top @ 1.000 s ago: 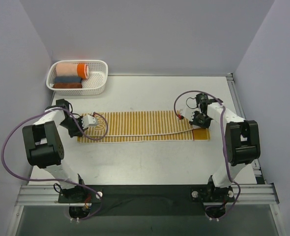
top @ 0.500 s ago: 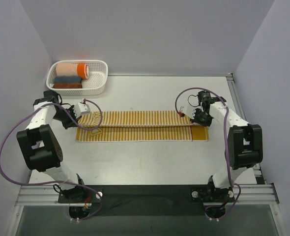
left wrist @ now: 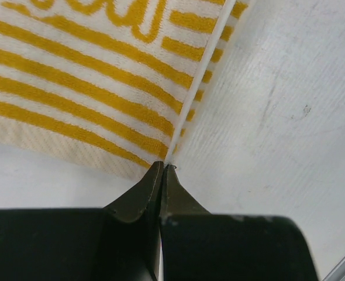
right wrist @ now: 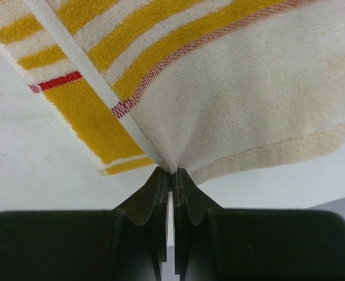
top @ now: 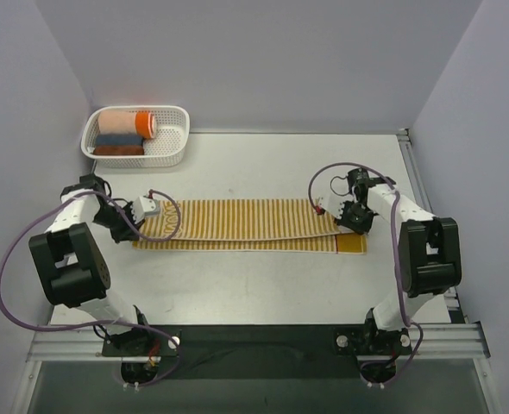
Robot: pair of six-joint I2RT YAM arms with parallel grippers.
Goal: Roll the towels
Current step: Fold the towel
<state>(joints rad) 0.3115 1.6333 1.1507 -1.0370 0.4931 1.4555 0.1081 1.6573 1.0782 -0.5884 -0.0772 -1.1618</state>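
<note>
The left gripper was closed on one end of the towel, and the right gripper on the other end.

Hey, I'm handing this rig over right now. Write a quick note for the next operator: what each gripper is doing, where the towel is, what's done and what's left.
Left gripper: jaws shut on the edge of the striped towel at its left end.
Right gripper: jaws shut on a corner at its right end.
Towel: on the table, one long edge held up off it, stretched between the two arms, apparently being folded in half lengthwise.
Basket, far left corner: holds three rolled towels.
Done: the lengthwise fold is only partly made.
Left: no roll started yet; the striped towel must be rolled up from one end.
</note>
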